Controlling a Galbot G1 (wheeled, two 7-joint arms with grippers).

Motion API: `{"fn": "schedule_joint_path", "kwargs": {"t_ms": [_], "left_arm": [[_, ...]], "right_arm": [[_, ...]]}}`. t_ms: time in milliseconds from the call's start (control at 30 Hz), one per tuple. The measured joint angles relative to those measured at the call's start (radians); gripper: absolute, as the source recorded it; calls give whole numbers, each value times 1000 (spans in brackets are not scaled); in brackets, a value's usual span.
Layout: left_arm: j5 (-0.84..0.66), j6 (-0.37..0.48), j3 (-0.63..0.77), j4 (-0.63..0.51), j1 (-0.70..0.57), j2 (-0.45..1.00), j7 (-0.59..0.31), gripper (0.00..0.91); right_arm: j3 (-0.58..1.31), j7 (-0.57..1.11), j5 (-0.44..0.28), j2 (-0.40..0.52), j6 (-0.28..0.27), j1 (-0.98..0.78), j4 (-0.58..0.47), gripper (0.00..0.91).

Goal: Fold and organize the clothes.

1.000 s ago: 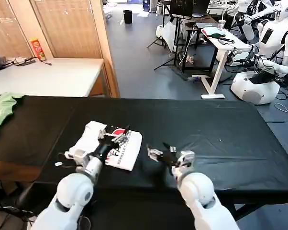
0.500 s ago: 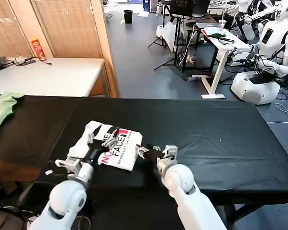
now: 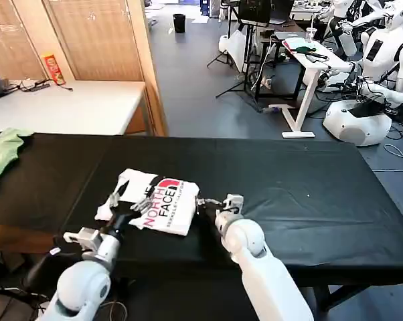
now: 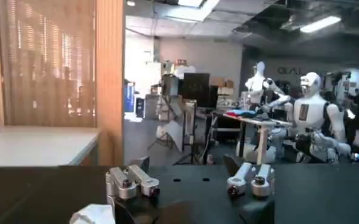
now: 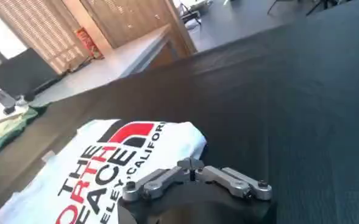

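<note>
1. Head view, item one: the white T-shirt (image 3: 154,204) lay folded into a compact rectangle on the black table (image 3: 308,180), toward seven o'clock of the tabletop, print side up.
2. My left gripper (image 3: 126,207) sat at the shirt's nine o'clock edge, over the cloth. In the left wrist view its fingers (image 4: 130,182) stood apart, with only a corner of white fabric near one of them and nothing pinched between them.
3. My right gripper (image 3: 211,204) rested just beside the shirt's three o'clock edge. From the right wrist view I could tell that its jaws were nearly together.
4. Progress, by my reckoning: the folding looked essentially finished, the bundle square and flat. What seemed left was tidying the edges or shifting the bundle to its final spot.
5. A light green garment (image 3: 1,155) lay at the table's ten o'clock corner, well apart from the shirt and unfolded.
6. Legible writing: "NORTH" in red and "FACE" in black beside a red mark in the head view; the right wrist view added "THE" and a smaller line reading partly "CALIFORNIA".
</note>
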Motion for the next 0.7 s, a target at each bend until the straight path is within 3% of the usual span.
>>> {"fn": "schedule_joint_path", "kwargs": {"t_ms": [400, 433, 467, 567, 700], "left_arm": [[4, -18, -16, 6, 26, -15, 1, 878], [5, -18, -16, 7, 27, -16, 1, 878], [6, -19, -15, 8, 28, -17, 1, 878], [6, -23, -17, 12, 30, -19, -1, 878], [10, -77, -25, 26, 42, -16, 0, 878]], "right_arm": [[92, -37, -1, -142, -37, 29, 35, 0], [96, -52, -1, -162, -43, 31, 38, 98], [98, -72, -3, -186, -50, 32, 42, 878], [106, -122, -37, -248, -46, 29, 54, 878], [119, -176, -98, -327, 1, 3, 91, 878]]}}
